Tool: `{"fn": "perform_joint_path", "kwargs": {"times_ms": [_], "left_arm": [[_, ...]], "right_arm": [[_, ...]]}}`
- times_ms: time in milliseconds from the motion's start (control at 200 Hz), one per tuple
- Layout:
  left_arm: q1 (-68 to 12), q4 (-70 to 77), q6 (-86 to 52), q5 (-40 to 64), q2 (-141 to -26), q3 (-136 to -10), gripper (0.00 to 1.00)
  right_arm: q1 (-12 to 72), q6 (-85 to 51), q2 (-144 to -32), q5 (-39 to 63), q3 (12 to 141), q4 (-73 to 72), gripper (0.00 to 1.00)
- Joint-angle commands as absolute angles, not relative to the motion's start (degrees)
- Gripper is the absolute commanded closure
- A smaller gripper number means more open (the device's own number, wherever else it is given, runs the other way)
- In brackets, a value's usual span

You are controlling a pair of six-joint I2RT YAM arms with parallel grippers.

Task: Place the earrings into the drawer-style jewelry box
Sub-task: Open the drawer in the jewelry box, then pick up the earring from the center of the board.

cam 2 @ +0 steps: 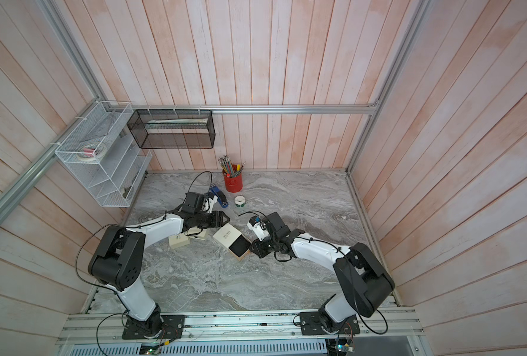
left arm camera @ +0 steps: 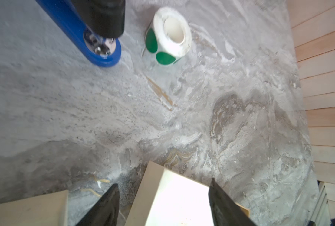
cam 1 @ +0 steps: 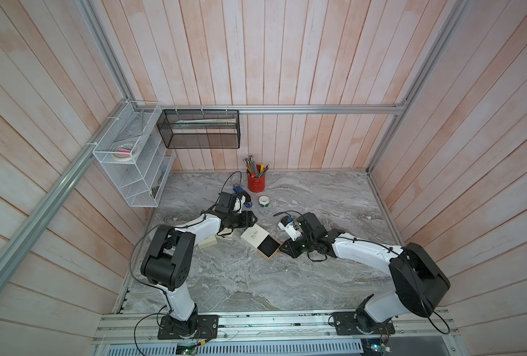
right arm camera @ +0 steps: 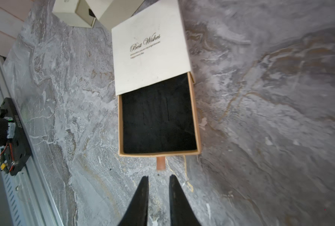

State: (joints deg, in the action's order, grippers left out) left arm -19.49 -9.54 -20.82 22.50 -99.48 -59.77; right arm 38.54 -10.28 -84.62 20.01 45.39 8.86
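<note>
The drawer-style jewelry box [cam 1: 260, 242] [cam 2: 232, 240] lies mid-table, a white sleeve printed "Best Wishes" with its tan drawer [right arm camera: 157, 119] pulled out. The drawer's black lining is bare. My left gripper [left arm camera: 162, 183] [cam 1: 253, 219] is open, its fingers either side of the sleeve's [left arm camera: 178, 197] far end; one finger stands clear of the sleeve's side. My right gripper [right arm camera: 158, 176] [cam 1: 281, 248] is open by a narrow gap with nothing in it, just short of the drawer's brown pull tab [right arm camera: 160, 163]. The earrings show in no view.
Two small cream boxes [cam 1: 209, 242] [right arm camera: 74, 13] lie under the left arm. A blue stapler [left arm camera: 102, 52], a roll of green dot stickers [left arm camera: 168, 37] [cam 1: 264, 201] and a red pencil cup [cam 1: 256, 182] stand behind. Wire racks [cam 1: 129, 157] hang on the left wall.
</note>
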Motion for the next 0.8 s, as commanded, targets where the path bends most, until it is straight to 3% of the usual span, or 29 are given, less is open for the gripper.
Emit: {"fn": "perform_joint_path", "kwargs": {"times_ms": [0,295,495,795], "left_arm": [[-20.0,-7.1,-21.0,22.7,-94.8,-57.6,0.26],[-29.7,2.0,-26.6,18.3,-82.9,-43.3,0.25],[-37.6,7.2,-30.5,13.5,-81.3,-38.8,0.26],[-44.0,10.5,-32.3,7.2,-81.7,-36.8,0.26]], "right_arm": [[35.3,-13.2,-83.7,14.3,44.8,14.3,0.79],[31.7,-8.6,-88.4,21.5,48.8,22.2,0.8],[31.6,-8.7,-91.2,19.5,51.2,23.7,0.79],[33.8,-29.2,-91.7,10.7,54.1,24.8,0.77]]}}
